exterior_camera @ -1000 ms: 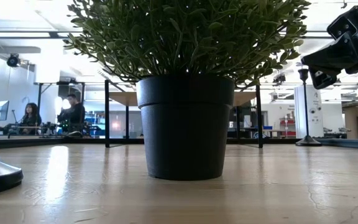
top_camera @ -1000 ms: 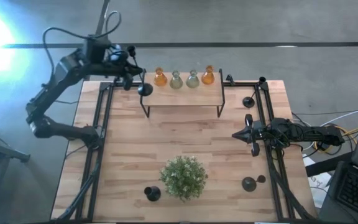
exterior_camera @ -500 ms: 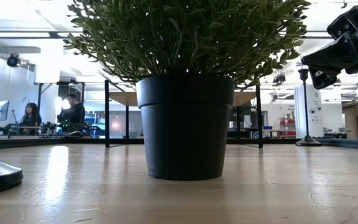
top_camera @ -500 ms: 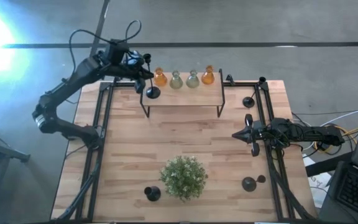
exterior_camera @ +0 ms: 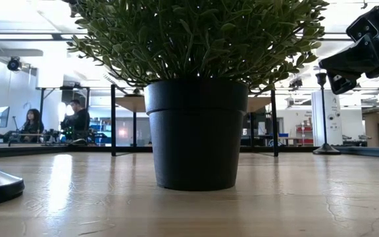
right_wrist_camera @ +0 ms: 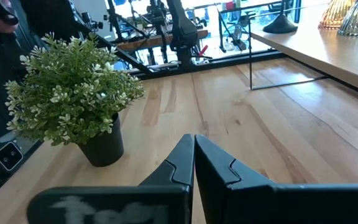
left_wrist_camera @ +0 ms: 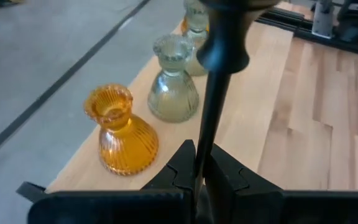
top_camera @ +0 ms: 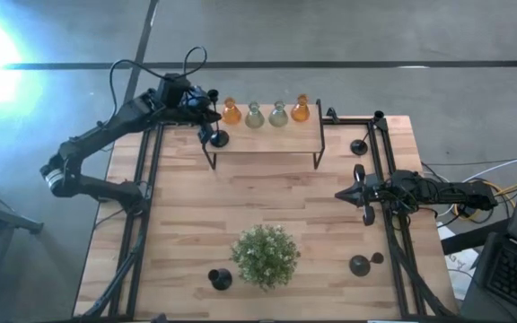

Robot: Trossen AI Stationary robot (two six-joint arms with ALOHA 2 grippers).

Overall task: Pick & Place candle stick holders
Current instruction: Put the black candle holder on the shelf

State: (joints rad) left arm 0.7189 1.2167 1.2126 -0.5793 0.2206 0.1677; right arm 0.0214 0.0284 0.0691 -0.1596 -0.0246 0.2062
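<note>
**Left gripper with a candle stick holder at the end of the raised shelf**

A black candle stick holder (top_camera: pixel 217 137) stands upright at the end of the raised shelf (top_camera: pixel 263 135) nearest the left arm, its round base on or just above the shelf board; contact cannot be told. In the left wrist view its thin stem (left_wrist_camera: pixel 211 118) runs up between the two dark fingers (left_wrist_camera: pixel 180 167), which are closed tight against it. The left gripper (top_camera: pixel 206 115) thus holds the holder by the stem, just beside an orange vase (top_camera: pixel 232 112). Along the shelf's far edge follow two grey-green vases (top_camera: pixel 255 115) and a second orange vase (top_camera: pixel 301 109).

Three further holders rest on the table (top_camera: pixel 187 224): one (top_camera: pixel 359 146) near the far right corner, one (top_camera: pixel 360 265) near the front right, and one (top_camera: pixel 219 278) at the front, just beside the potted plant (top_camera: pixel 265 255).

The right gripper (top_camera: pixel 359 194) waits low at the table's right side, its fingers (right_wrist_camera: pixel 179 158) pressed together on nothing. Seated people (exterior_camera: pixel 77 118) show in the room beyond
</note>
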